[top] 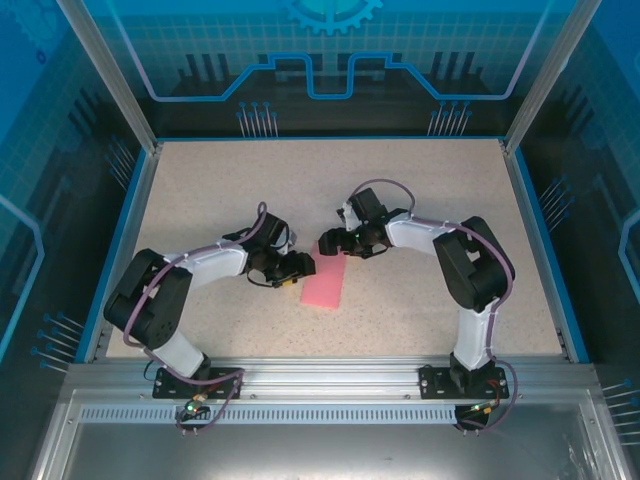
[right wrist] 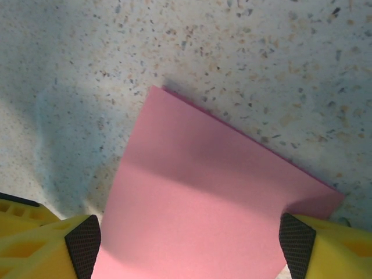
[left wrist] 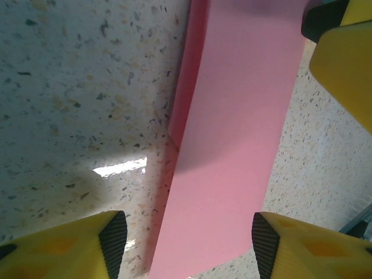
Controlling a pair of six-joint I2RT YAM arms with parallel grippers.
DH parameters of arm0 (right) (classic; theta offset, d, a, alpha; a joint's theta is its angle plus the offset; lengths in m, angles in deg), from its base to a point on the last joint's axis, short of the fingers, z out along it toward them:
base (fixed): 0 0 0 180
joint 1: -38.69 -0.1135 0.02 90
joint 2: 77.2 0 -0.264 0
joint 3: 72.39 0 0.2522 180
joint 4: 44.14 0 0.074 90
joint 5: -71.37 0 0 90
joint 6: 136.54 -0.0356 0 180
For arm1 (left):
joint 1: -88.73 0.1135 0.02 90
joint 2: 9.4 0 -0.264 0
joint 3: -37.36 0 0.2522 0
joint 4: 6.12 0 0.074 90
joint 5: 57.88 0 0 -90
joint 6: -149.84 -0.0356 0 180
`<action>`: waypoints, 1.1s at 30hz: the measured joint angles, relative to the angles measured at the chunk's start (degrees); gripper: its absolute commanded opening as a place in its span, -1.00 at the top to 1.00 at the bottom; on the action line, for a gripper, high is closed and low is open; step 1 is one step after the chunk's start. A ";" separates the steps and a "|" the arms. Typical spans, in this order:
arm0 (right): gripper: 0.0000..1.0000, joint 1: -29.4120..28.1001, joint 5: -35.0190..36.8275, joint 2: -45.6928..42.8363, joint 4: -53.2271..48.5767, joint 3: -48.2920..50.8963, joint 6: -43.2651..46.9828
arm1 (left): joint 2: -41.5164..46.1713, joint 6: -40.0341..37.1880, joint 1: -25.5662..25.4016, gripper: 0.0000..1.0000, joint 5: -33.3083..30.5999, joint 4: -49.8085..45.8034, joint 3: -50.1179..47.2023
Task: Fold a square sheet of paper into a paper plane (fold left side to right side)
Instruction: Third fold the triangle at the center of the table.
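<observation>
Closest to the overhead camera, the mounting rail [top: 320, 372] is carrying both arm bases. Beyond it, on the speckled table [top: 430, 190], the square sheet of paper [top: 324, 285] is lying as a narrow pink strip, so to my judgement it is already doubled. Its long axis is running away from you, with the far end leaning a little to the right. The left gripper [top: 290, 268] is sitting just beside the left long edge, and the right gripper [top: 330, 243] is sitting at the far short end; both are about equally near. In the left wrist view you are looking along the strip: the left gripper [left wrist: 189, 247] is standing wide apart, gripping nothing, and the paper [left wrist: 232, 145] is passing between its black pads [left wrist: 113, 235] lengthwise. A second layer is peeking out along the left edge, slightly lifted. At the upper right a yellow finger [left wrist: 343, 64] is showing, probably of the other arm. In the right wrist view the right gripper [right wrist: 189, 253] is also spread wide and holding nothing, and the paper [right wrist: 215, 203] is lying flat between its pads, one corner touching the right pad. Whether that pad is pressing down, I cannot tell. Any coming crease should be following this long axis.
</observation>
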 measured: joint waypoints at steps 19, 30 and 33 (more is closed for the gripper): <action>-0.54 -0.04 0.42 0.66 -1.05 -0.92 2.32 | -5.53 1.42 0.31 0.33 6.14 4.44 0.02; -0.74 -0.39 1.49 0.04 -0.37 -0.52 4.37 | -5.66 1.57 0.26 0.91 6.75 4.76 0.02; -0.84 -0.42 3.89 -3.19 1.09 2.71 5.90 | -5.64 2.43 -0.02 0.93 6.75 4.85 0.02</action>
